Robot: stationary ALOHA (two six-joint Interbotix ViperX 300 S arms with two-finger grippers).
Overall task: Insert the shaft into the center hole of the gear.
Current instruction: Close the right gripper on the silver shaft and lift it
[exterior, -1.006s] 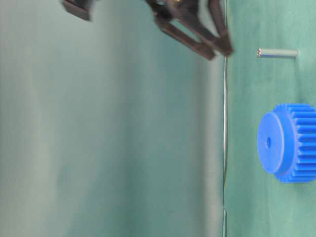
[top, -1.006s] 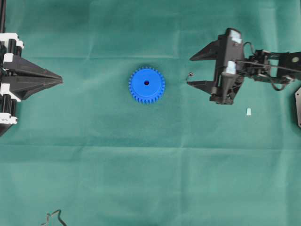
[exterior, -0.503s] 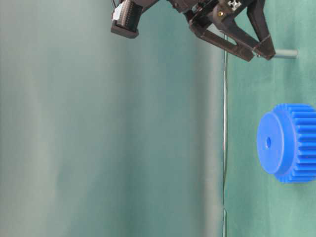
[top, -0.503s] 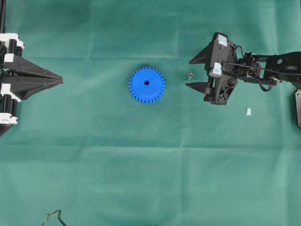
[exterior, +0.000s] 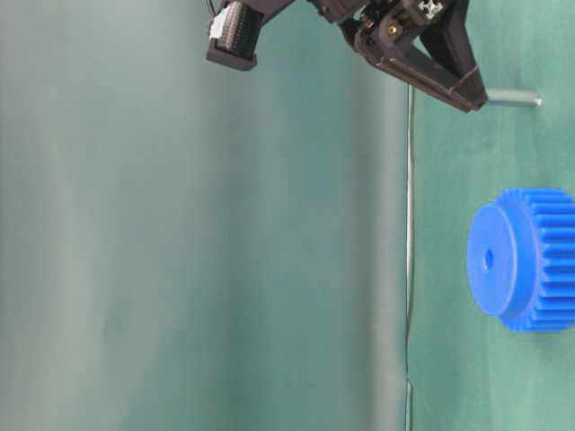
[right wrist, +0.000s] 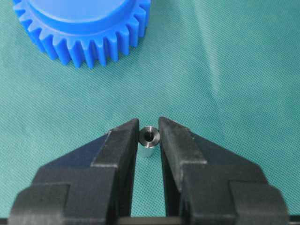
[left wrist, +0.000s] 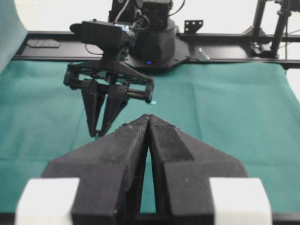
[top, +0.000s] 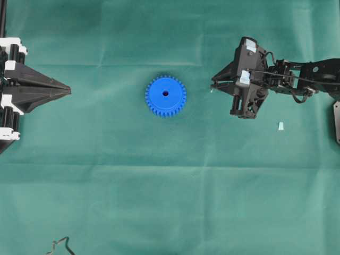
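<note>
The blue gear (top: pixel 166 95) lies flat in the middle of the green cloth, its center hole (top: pixel 165 93) facing up and empty. To its right, my right gripper (top: pixel 213 86) is shut on the shaft (right wrist: pixel 149 140), a small silvery pin standing upright on the cloth. In the right wrist view both fingertips press the pin's sides near its top, and the gear (right wrist: pixel 84 28) lies ahead of them. The table-level view shows the shaft (exterior: pixel 514 100) sticking out past the fingertips down to the cloth. My left gripper (top: pixel 68 90) rests shut and empty at the far left.
A small pale blue wedge piece (top: pixel 280 126) lies on the cloth near the right gripper. A thin dark wire (top: pixel 59 245) curls at the bottom left edge. A dark plate (top: pixel 337 122) sits at the right edge.
The right gripper moved left and down to the shaft, then its jaws closed from wide open onto the pin. Gear and left arm have not moved.
</note>
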